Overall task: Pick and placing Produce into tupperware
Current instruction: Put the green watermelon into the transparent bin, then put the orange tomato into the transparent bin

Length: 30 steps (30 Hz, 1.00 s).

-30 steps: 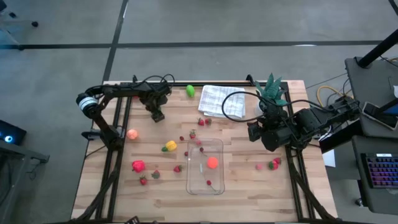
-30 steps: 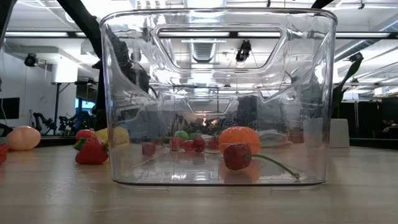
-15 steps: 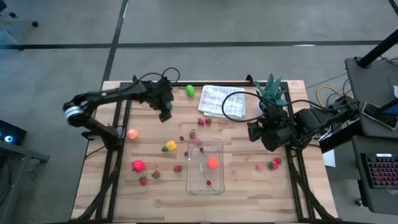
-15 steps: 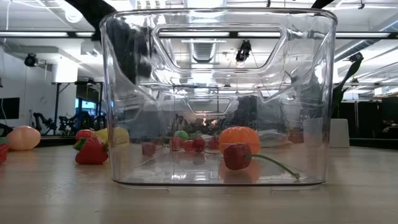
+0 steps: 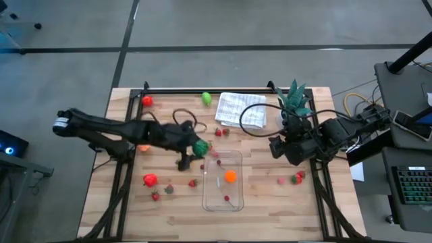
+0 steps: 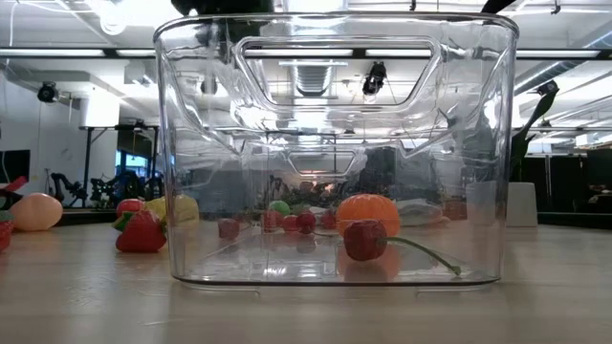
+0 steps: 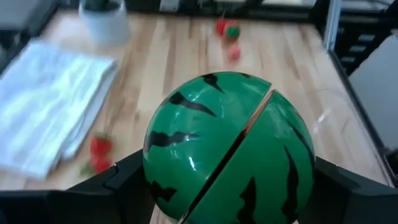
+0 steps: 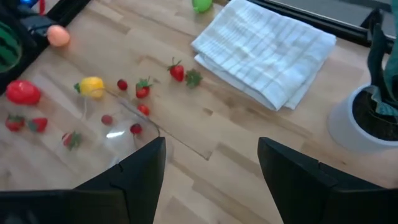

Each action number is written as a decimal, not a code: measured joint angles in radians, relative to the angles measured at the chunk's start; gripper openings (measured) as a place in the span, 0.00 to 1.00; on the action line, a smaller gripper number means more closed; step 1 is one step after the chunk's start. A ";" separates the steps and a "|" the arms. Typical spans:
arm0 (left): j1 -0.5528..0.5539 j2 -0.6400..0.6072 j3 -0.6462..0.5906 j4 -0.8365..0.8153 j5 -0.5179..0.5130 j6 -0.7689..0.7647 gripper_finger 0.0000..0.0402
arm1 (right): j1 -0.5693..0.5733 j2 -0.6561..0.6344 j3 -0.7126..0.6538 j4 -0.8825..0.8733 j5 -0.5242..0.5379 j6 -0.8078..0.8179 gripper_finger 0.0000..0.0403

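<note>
Carrying the striped melon (image 7: 227, 149) clamped between its fingers, the left claw (image 5: 196, 148) hung just beside the tupperware (image 5: 237, 159), over the container's corner nearest the left arm. The melon was round, glossy and wide for those fingers, so my judgement was that it could slip out or roll if let go before it sat fully over the opening; released too early, it might strike the rim (image 6: 335, 21) and bounce onto the table (image 5: 270, 202) among the loose strawberries. A low approach could also knock the light container sideways.

The right claw (image 8: 211, 168) waited near the potted plant (image 5: 294, 100), its fingers apart and holding nothing.

Counting from above: one tupperware, holding one orange fruit (image 5: 231, 176) and what looked like two small red pieces (image 5: 227, 198). Still on the table were one lime-green fruit (image 5: 206, 98), one folded white cloth (image 5: 241, 109), one yellow piece (image 8: 91, 86), two larger red pieces (image 5: 150, 179), one peach-coloured fruit (image 8: 58, 36) partly hidden under the left arm, and roughly ten small strawberries, too tiny to count surely.
</note>
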 joint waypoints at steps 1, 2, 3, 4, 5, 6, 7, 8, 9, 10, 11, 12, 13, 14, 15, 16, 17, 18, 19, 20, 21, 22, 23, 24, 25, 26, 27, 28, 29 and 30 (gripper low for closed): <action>-0.019 0.019 0.000 0.010 -0.014 -0.005 0.68 | 0.008 -0.001 0.000 0.001 0.000 -0.007 0.61; -0.032 0.044 0.003 0.010 -0.018 -0.026 0.68 | 0.018 -0.002 0.002 0.000 0.000 -0.009 0.61; -0.040 0.073 0.010 0.018 -0.018 -0.058 0.68 | 0.027 -0.004 0.006 0.002 0.002 -0.012 0.61; -0.046 0.101 0.016 0.028 -0.016 -0.097 0.68 | 0.038 -0.004 0.010 0.003 0.002 -0.018 0.61; -0.051 0.128 0.020 0.026 -0.014 -0.130 0.68 | 0.051 -0.005 0.015 0.004 0.003 -0.023 0.61; -0.057 0.158 0.025 0.017 -0.008 -0.155 0.68 | 0.064 -0.006 0.021 0.004 0.004 -0.024 0.61; -0.061 0.188 0.035 0.019 0.001 -0.169 0.68 | 0.078 -0.007 0.026 0.005 0.004 -0.024 0.61; -0.069 0.218 0.048 0.025 0.007 -0.184 0.68 | 0.093 -0.007 0.031 0.005 0.003 -0.021 0.61; -0.076 0.246 0.059 0.024 0.011 -0.188 0.68 | 0.107 -0.007 0.035 0.006 0.002 -0.011 0.61; -0.081 0.274 0.074 0.018 0.013 -0.204 0.68 | 0.121 -0.007 0.039 0.006 0.000 0.001 0.61; -0.086 0.301 0.091 0.021 0.016 -0.216 0.68 | 0.136 -0.007 0.041 0.006 -0.001 0.009 0.61; -0.090 0.326 0.108 0.028 0.019 -0.234 0.68 | 0.152 -0.007 0.041 0.006 -0.001 0.021 0.61; -0.093 0.349 0.124 0.023 0.020 -0.250 0.68 | 0.168 -0.007 0.041 0.005 -0.004 0.035 0.61; -0.093 0.372 0.141 0.017 0.025 -0.267 0.68 | 0.182 -0.007 0.041 0.004 -0.009 0.048 0.61; -0.094 0.392 0.159 0.016 0.031 -0.282 0.68 | 0.197 -0.007 0.041 0.003 -0.017 0.059 0.61; -0.094 0.410 0.174 0.009 0.041 -0.289 0.68 | 0.213 -0.007 0.041 0.002 -0.024 0.070 0.61; -0.093 0.426 0.187 -0.004 0.055 -0.297 0.68 | 0.227 -0.005 0.041 0.000 -0.027 0.084 0.61; -0.093 0.442 0.200 -0.021 0.061 -0.312 0.68 | 0.241 -0.004 0.041 -0.002 -0.027 0.100 0.61; -0.093 0.456 0.215 -0.036 0.072 -0.315 0.69 | 0.255 -0.003 0.041 -0.002 -0.027 0.112 0.61; -0.093 0.469 0.228 -0.054 0.086 -0.320 0.70 | 0.268 -0.002 0.040 -0.003 -0.027 0.124 0.61; -0.094 0.479 0.238 -0.073 0.091 -0.335 0.72 | 0.279 -0.001 0.039 -0.004 -0.027 0.135 0.61; -0.094 0.486 0.244 -0.084 0.096 -0.349 0.74 | 0.289 -0.001 0.039 -0.004 -0.027 0.145 0.61; -0.094 0.492 0.245 -0.088 0.101 -0.365 0.76 | 0.298 0.000 0.038 -0.004 -0.027 0.152 0.61; -0.094 0.495 0.245 -0.091 0.104 -0.367 0.78 | 0.307 0.000 0.037 -0.004 -0.027 0.158 0.61; -0.094 0.496 0.245 -0.093 0.106 -0.368 0.81 | 0.316 0.002 0.036 -0.004 -0.027 0.164 0.61; -0.094 0.496 0.245 -0.092 0.106 -0.369 0.84 | 0.323 0.003 0.035 -0.004 -0.027 0.168 0.61; -0.094 0.496 0.245 -0.090 0.106 -0.375 0.86 | 0.330 0.003 0.033 -0.003 -0.027 0.171 0.61; -0.094 0.492 0.245 -0.090 0.106 -0.394 0.88 | 0.339 0.003 0.030 -0.003 -0.027 0.175 0.61; -0.094 0.486 0.245 -0.090 0.106 -0.400 0.90 | 0.347 0.003 0.027 -0.003 -0.028 0.177 0.61; -0.094 0.477 0.245 -0.091 0.106 -0.406 0.91 | 0.355 0.003 0.025 -0.003 -0.032 0.178 0.61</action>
